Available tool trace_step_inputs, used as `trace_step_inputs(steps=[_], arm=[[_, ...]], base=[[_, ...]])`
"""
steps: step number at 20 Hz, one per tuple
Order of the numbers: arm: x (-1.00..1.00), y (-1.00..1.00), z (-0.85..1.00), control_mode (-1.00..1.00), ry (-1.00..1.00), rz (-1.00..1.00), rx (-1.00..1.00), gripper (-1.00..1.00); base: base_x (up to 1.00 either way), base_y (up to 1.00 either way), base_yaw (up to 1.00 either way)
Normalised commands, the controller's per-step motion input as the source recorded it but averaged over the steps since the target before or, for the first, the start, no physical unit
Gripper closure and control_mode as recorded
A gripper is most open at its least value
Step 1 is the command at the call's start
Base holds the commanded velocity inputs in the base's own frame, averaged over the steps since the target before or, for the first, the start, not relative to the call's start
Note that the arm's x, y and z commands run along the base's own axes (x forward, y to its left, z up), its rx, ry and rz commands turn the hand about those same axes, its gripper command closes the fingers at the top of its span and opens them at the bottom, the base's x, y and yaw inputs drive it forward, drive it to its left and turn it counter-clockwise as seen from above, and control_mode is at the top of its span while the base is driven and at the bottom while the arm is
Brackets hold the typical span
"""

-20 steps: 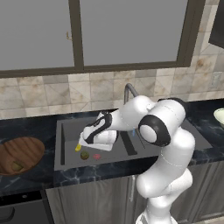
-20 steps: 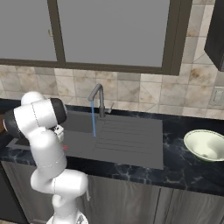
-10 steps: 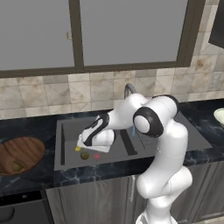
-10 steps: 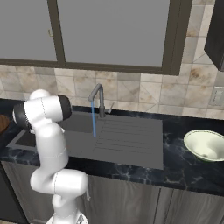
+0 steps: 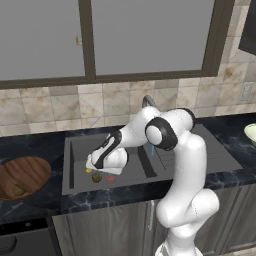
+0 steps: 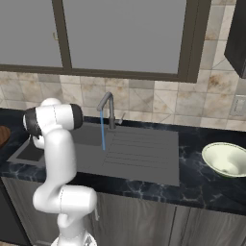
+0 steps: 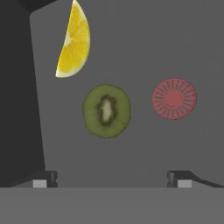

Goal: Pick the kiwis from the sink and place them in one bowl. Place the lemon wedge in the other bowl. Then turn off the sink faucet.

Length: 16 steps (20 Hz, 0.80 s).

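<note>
Seen from the hand view, going left to right, the lemon wedge [image 7: 73, 41] lies farthest left, ahead of and just inside the line of the left finger, near the dark wall of the sink [image 7: 19, 96]. Next, a kiwi [image 7: 106, 110] lies cut face up on the basin floor, ahead of the fingers [image 7: 112, 178] and between their two lines, slightly nearer the left one. To its right, ahead of the right finger, a flat red-pink slice [image 7: 174, 98] is seen, apart from the kiwi. The fingers are spread wide with nothing between them.

In the left base view, another kiwi [image 5: 19, 190] rests in the wooden bowl [image 5: 25, 175] on the surface, well to the left of the hand, so one kiwi is judged left to fetch. In the right base view water runs from the faucet [image 6: 108, 106], and the pale bowl [image 6: 226, 158] stands far to the right.

The kiwi is judged light, soft-fleshed and probably wet and slippery; a gentle hold across its skin-covered sides is advised, without crushing. The wedge is likewise light and should be taken across its flat faces.
</note>
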Motion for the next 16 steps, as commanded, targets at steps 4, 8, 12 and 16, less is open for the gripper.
trace_step_inputs(steps=[4, 8, 12, 16], arm=[[0.27, 0.14, -0.22, -1.0, -0.01, 0.0, 0.0, -1.0], [0.24, 0.1, -0.19, -1.0, 0.0, 0.0, 0.0, -1.0], [0.24, 0.04, -0.19, -1.0, 0.0, 0.0, 0.0, -1.0], [0.19, 0.01, -0.16, -1.0, 0.0, 0.0, 0.0, -1.0]], base=[[0.0, 0.0, 0.0], [0.0, 0.0, 0.0], [0.0, 0.0, 0.0], [0.0, 0.0, 0.0]])
